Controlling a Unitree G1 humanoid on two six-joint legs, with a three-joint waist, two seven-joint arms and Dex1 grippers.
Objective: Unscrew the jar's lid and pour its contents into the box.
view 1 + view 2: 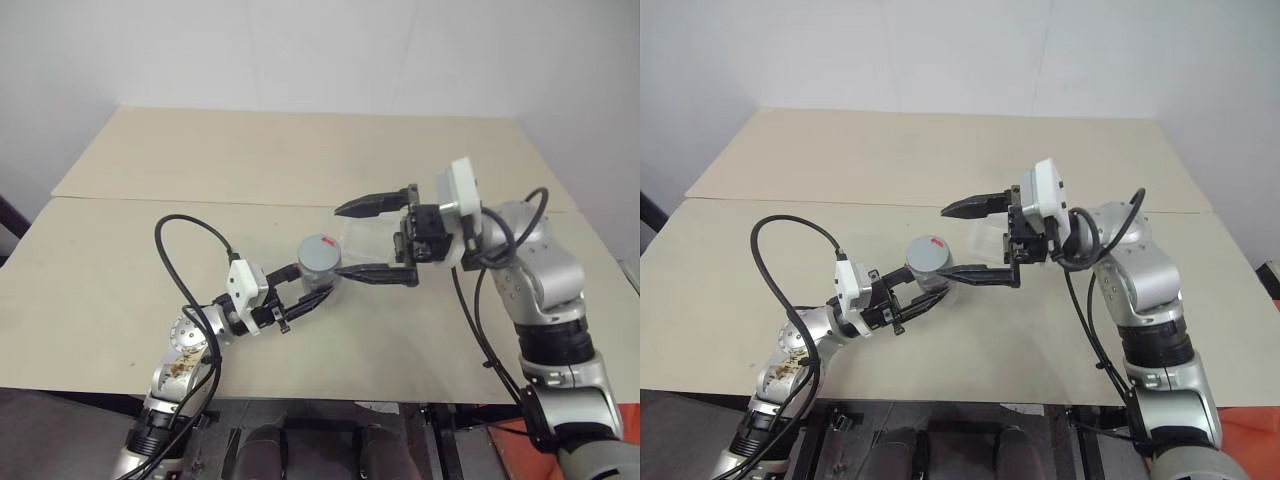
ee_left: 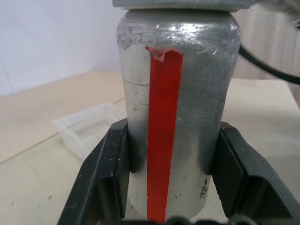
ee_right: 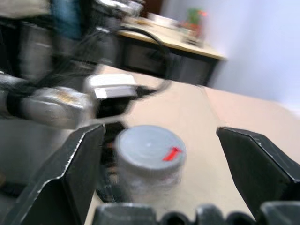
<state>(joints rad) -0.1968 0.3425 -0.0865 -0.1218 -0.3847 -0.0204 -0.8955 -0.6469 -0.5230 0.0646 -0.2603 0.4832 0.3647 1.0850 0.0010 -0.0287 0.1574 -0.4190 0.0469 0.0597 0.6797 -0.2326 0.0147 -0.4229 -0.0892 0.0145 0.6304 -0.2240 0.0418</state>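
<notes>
Above surface (image 1: 120,290), jar (image 1: 318,260) clamped upright by left tool (image 1: 305,295), steadied for unscrewing; lid (image 1: 320,245) on; right tool (image 1: 375,240) spread wide beside it.

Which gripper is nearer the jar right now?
Left. The left gripper is shut on the jar, holding it above the table. The right gripper is open beside the lid, fingers apart, not touching.

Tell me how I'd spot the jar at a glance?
Look at the near half of the beige table, where the left gripper is clamped around it. The jar is a silvery-grey cylinder with a red stripe, unlike the clear box behind it.
</notes>
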